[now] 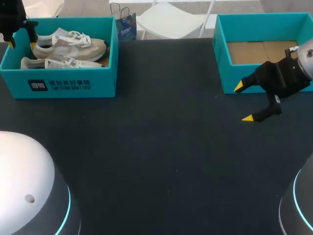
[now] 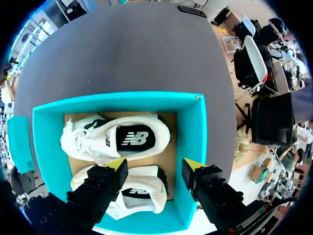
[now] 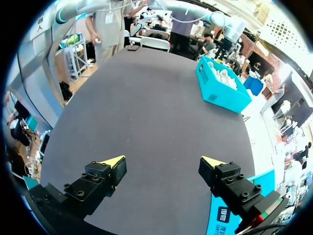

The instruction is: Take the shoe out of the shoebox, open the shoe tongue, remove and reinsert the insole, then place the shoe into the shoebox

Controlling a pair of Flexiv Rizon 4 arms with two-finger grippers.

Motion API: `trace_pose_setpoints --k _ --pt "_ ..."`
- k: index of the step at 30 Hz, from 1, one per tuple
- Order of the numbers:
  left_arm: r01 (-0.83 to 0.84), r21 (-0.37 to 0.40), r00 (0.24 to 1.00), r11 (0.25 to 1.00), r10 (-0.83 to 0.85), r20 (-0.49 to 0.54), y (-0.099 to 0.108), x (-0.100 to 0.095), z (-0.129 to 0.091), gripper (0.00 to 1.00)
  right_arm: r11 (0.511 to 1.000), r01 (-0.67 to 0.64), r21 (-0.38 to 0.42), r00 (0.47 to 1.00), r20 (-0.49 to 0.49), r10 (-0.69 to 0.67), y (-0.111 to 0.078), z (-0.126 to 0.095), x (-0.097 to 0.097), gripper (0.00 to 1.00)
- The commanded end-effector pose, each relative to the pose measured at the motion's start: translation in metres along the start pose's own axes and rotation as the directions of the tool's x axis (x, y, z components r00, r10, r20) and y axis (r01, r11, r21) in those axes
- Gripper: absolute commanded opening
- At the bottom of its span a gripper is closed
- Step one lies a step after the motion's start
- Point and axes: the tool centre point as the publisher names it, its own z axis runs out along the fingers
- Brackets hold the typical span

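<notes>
Two teal shoeboxes well apart on a dark table (image 1: 161, 147), the left shoebox (image 1: 63, 84) near its far left corner, the right shoebox (image 1: 222, 63) at its far right. Held a pair of pale sneakers in the left one, side by side on the cardboard floor, heels toward the outer end wall; showed a brown cardboard floor in the right one. Hung over that outer end of the left shoebox: the left gripper (image 2: 155, 165), released, yellow-tipped fingers (image 2: 117, 164) spread wide, one above the heel end of the rear shoe (image 1: 73, 46), the other above the box's end wall. Could not tell of any contact with shoe or box. Lay beside it, closer to the robot, the front shoe (image 1: 58, 63), laces up, clear of both fingers. Hovered over bare tabletop just in front of the right shoebox: the right gripper (image 1: 243, 103), likewise unclenched, gripping nothing, fingers far apart.
</notes>
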Motion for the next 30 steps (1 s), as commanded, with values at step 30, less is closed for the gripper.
trace_pose_setpoints --k 30 --pt "0.042 0.034 0.999 0.999 -0.041 -0.016 -0.01 0.013 0.07 0.71 1.0 0.0 0.003 1.0 -0.001 0.0 0.0 0.001 -0.001 1.0"
